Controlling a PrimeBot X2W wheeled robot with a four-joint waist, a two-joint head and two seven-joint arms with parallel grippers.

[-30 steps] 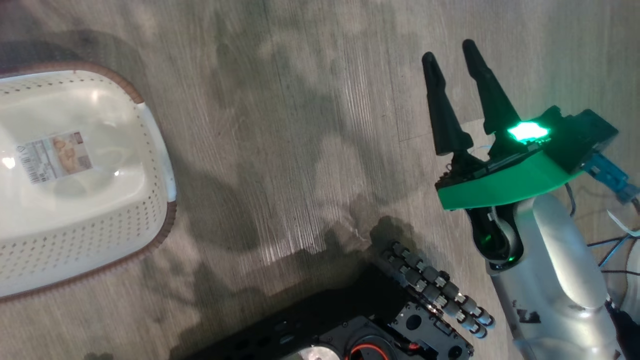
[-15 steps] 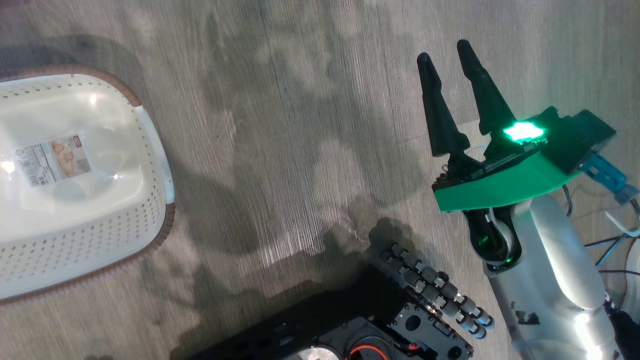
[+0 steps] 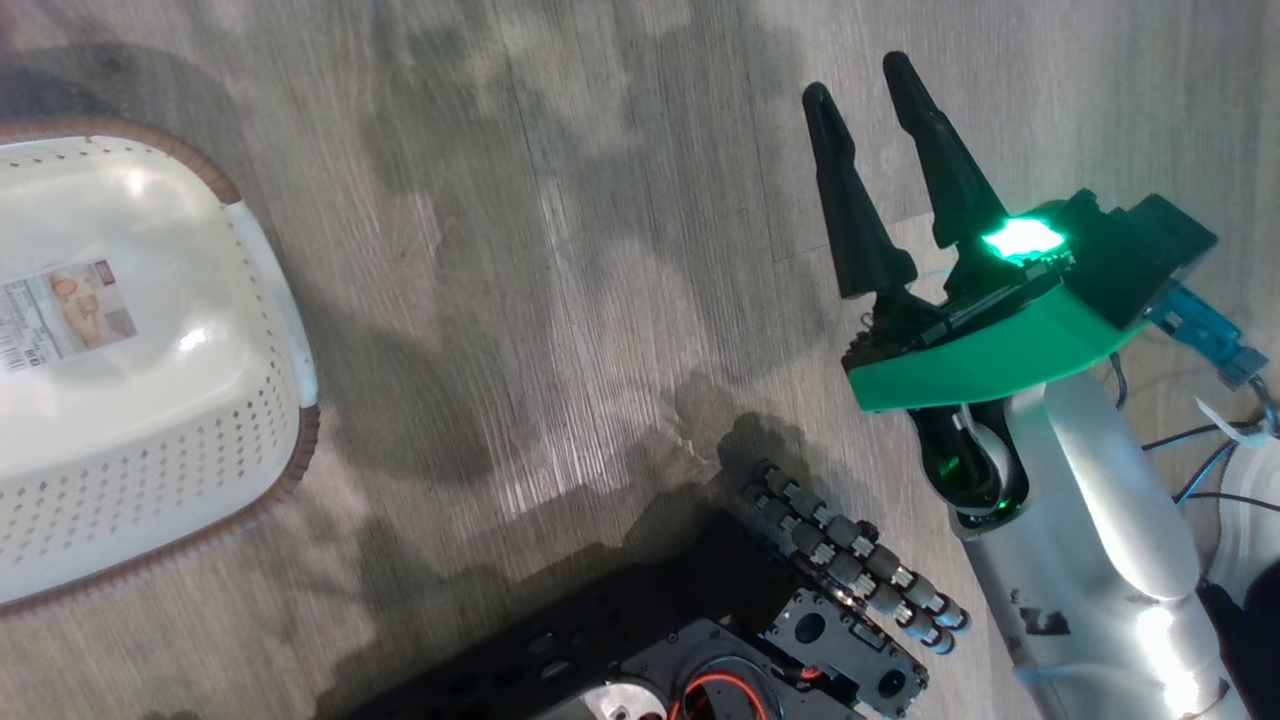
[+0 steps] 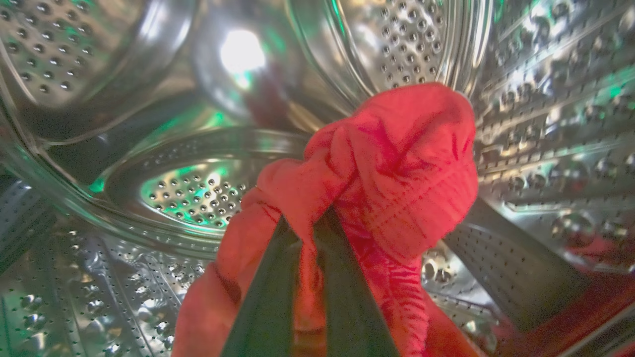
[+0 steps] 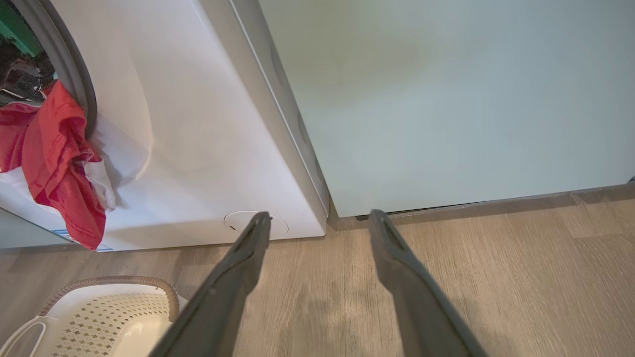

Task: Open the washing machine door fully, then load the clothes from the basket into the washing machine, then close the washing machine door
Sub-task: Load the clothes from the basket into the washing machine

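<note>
My left gripper (image 4: pixel 305 225) is deep inside the steel drum (image 4: pixel 188 193) of the washing machine, shut on the bright red garment (image 4: pixel 397 163), which bunches over its fingertips. In the right wrist view the clothes (image 5: pixel 54 163) hang out over the grey-ringed drum mouth (image 5: pixel 79 79) of the white washing machine (image 5: pixel 198 124), with a white cloth piece (image 5: pixel 101 183) beside the red. The basket (image 3: pixel 150 400) stands on the floor at the left with nothing in it but its label (image 3: pixel 60 315). My right gripper (image 3: pixel 855 80) hovers open above the floor, holding nothing. The washing machine door is out of view.
A pale green cabinet panel (image 5: pixel 446 99) stands right of the machine. The round filter cover (image 5: pixel 280 229) sits low on the machine's front. My own dark base (image 3: pixel 700 640) is at the bottom of the head view. Cables (image 3: pixel 1210 460) lie at the right edge.
The whole head picture has shifted left, so the camera has moved. The right gripper stays open in about the same pose.
</note>
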